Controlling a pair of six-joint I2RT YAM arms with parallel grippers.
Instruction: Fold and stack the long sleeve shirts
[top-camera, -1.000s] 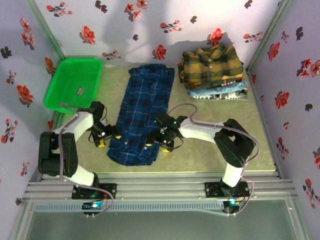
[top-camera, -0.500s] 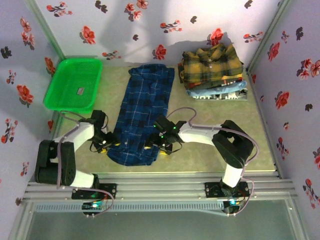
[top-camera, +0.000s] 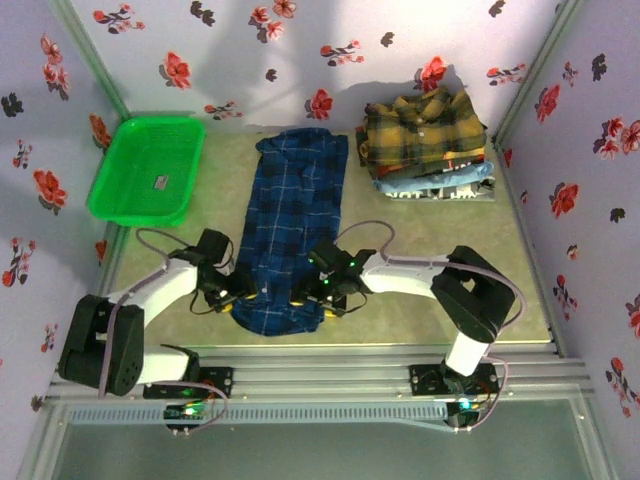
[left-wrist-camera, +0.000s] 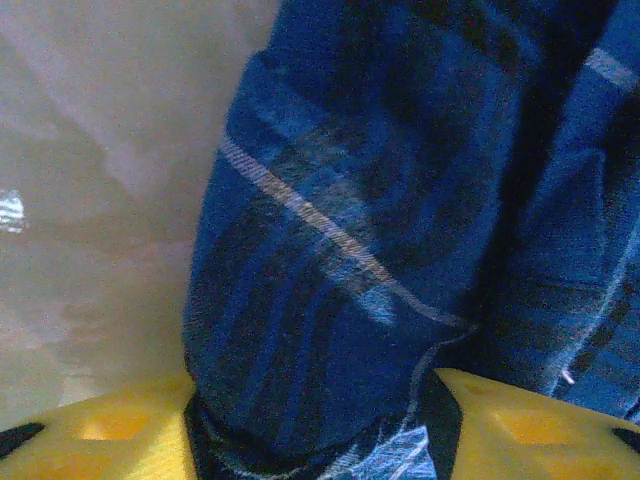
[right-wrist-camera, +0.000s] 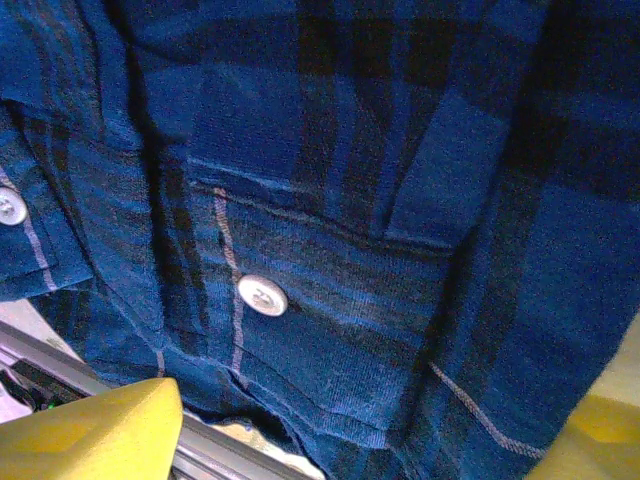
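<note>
— What does the overhead show?
— My dark blue plaid shirt (top-camera: 292, 225) lies lengthwise mid-tabletop (top-camera: 430, 220). The mustard plaid shirt (top-camera: 425, 125) tops the pile (top-camera: 445, 180) far right, and the green basket (top-camera: 145, 165) sits far left. The left pincer (top-camera: 240, 298) is at the blue shirt's near left corner, the right pincer (top-camera: 314, 303) at its near right.
— Left wrist?
— A bunched fold fills the gap between my yellow fingers (left-wrist-camera: 110, 435), touching both. I cannot tell if it is firmly pinched.
— Right wrist?
— Fingers (right-wrist-camera: 90, 430) spread wide, buttoned cloth lying between them.
</note>
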